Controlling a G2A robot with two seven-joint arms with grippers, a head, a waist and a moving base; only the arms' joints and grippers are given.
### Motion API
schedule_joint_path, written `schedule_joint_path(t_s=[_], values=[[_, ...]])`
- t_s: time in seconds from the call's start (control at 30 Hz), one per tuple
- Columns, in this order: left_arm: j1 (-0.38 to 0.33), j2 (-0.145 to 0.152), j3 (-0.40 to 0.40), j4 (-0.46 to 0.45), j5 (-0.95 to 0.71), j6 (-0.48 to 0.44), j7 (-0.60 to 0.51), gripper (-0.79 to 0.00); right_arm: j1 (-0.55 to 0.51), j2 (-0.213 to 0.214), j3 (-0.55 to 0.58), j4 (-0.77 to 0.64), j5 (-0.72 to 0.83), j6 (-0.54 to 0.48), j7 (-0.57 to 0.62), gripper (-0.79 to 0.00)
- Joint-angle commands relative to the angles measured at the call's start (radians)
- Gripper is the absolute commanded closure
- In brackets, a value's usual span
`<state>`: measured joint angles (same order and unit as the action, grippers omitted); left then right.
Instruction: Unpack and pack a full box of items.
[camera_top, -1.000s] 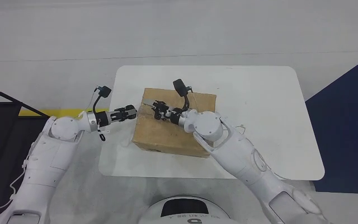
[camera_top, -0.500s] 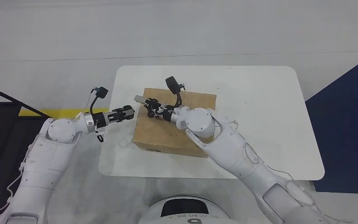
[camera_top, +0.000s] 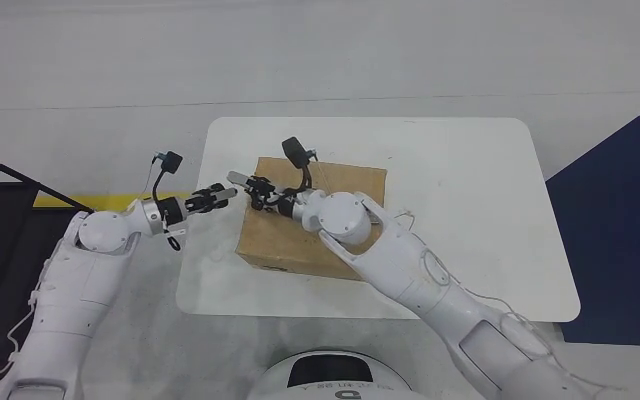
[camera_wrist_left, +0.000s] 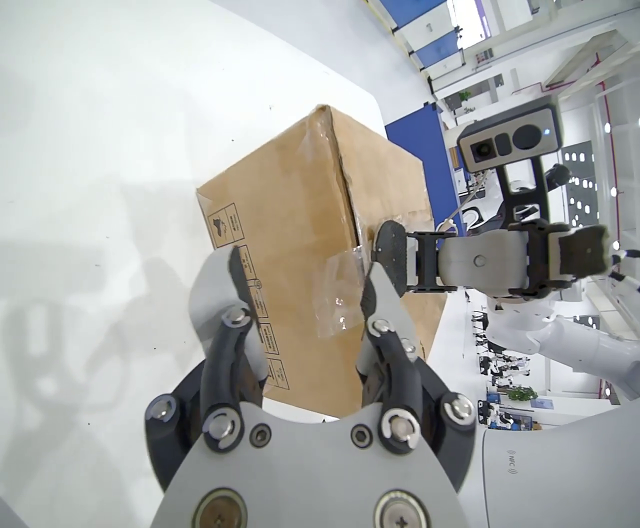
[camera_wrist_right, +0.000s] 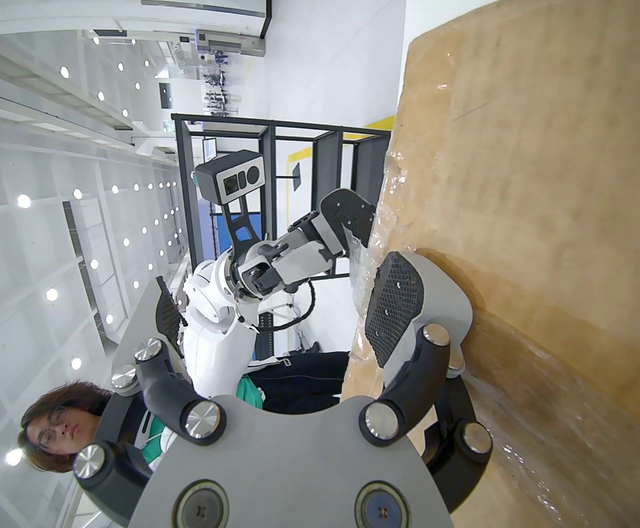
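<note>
A white tabletop (camera_top: 470, 180) on a pale floor carries a closed cardboard box (camera_top: 290, 245), set toward the left arm's side, with clear tape (camera_wrist_left: 340, 295) peeling loose at its left end. The left gripper (camera_wrist_left: 302, 270) hangs just off that end with jaws released and the loose tape between them; whether a pad touches it is hard to tell. The right gripper (camera_wrist_right: 280, 280) lies over the box's top edge close beside it, jaws spread and grasping nothing.

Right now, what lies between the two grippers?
A loose flap of clear tape hanging at the box's end; both wrist views show it.
</note>
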<state>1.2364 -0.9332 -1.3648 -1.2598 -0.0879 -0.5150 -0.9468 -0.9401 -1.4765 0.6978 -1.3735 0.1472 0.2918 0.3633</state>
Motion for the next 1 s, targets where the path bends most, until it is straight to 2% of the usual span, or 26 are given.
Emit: schedule_joint_path(t_s=[0.0,0.3,0.4,0.5,0.63,0.77,0.97], values=[[0.002,0.002,-0.011,0.011,-0.009,-0.004,0.002,-0.785,0.005,-0.005,-0.004,0.006,0.002,-0.001,-0.002,-0.785],[0.015,0.012,-0.061,0.068,-0.061,-0.033,0.0,-0.785,0.029,-0.036,-0.031,0.036,0.04,-0.023,0.02,-0.785],[0.02,0.016,-0.08,0.084,-0.08,-0.043,-0.007,-0.785,0.02,-0.037,-0.017,-0.004,0.07,-0.084,0.056,-0.785],[0.024,0.022,-0.1,0.095,-0.096,-0.053,-0.023,-0.785,-0.026,-0.02,0.022,-0.101,0.044,-0.144,0.079,-0.785],[0.026,0.029,-0.126,0.102,-0.101,-0.058,-0.04,-0.785,-0.147,0.025,0.111,-0.297,-0.064,-0.21,0.109,-0.785],[0.029,0.037,-0.156,0.106,-0.088,-0.063,-0.038,-0.785,-0.329,0.072,0.23,-0.49,-0.182,-0.287,0.093,-0.785],[0.039,0.044,-0.181,0.104,-0.051,-0.057,-0.009,-0.785,-0.589,0.119,0.416,-0.641,-0.277,-0.419,0.013,-0.785]])
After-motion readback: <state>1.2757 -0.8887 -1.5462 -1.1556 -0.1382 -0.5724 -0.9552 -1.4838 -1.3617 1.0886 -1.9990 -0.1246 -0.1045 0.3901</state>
